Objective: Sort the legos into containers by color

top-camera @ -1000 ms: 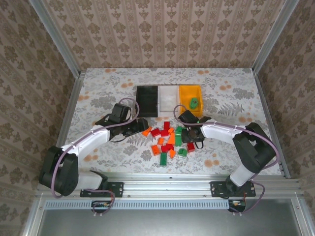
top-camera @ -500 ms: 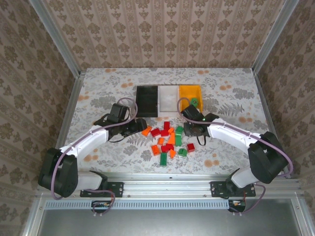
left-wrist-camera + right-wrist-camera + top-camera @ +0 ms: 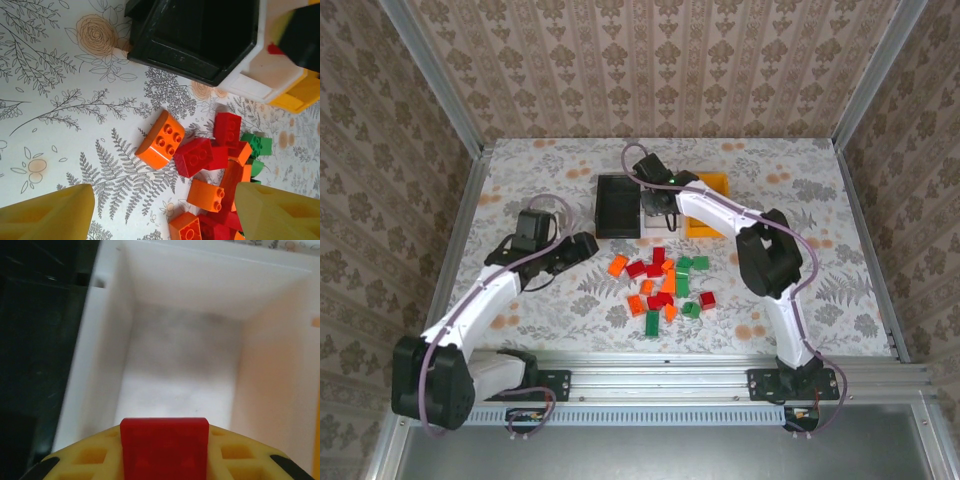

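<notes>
Red brick (image 3: 164,441) pinched tight, the right gripper (image 3: 164,452) is swinging from the pile (image 3: 663,285) out over the far white bin (image 3: 175,275), ready to drop, while the left gripper (image 3: 162,212) is waiting open.

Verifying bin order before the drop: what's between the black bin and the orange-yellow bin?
The white bin, seen in the top and left wrist views. The right gripper holds a red brick over it.

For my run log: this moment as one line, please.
right fingers: shut on red lego, above white bin | left fingers: open, beside loose legos
</notes>
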Action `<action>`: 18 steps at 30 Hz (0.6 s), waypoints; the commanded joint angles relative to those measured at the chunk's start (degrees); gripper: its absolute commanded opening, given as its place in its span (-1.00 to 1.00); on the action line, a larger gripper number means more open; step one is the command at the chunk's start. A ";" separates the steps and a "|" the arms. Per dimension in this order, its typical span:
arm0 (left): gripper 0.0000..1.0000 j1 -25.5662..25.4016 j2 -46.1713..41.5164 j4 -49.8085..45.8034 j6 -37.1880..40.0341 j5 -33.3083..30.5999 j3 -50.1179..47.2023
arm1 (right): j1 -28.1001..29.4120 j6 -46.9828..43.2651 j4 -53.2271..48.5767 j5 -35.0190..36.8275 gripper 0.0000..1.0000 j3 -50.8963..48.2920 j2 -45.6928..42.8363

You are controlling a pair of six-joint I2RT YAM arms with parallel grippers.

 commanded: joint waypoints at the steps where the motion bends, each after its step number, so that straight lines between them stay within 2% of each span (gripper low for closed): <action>1: 0.53 0.77 -2.56 -2.96 -0.26 -0.45 -1.58 | -1.19 -1.09 -4.58 1.47 -0.50 3.48 1.88; 6: 0.55 1.05 -4.20 -3.51 0.05 -0.45 -1.86 | -1.20 -2.63 -4.40 -1.38 -0.30 4.52 2.89; 12: 0.56 1.10 -3.95 -3.27 0.13 0.17 -1.10 | -1.11 -2.93 -4.40 -0.85 -0.02 4.79 0.78; 18: 0.57 1.15 -4.58 -3.38 -0.38 0.95 -0.63 | -0.53 -2.83 -3.81 1.25 -0.12 2.37 -5.66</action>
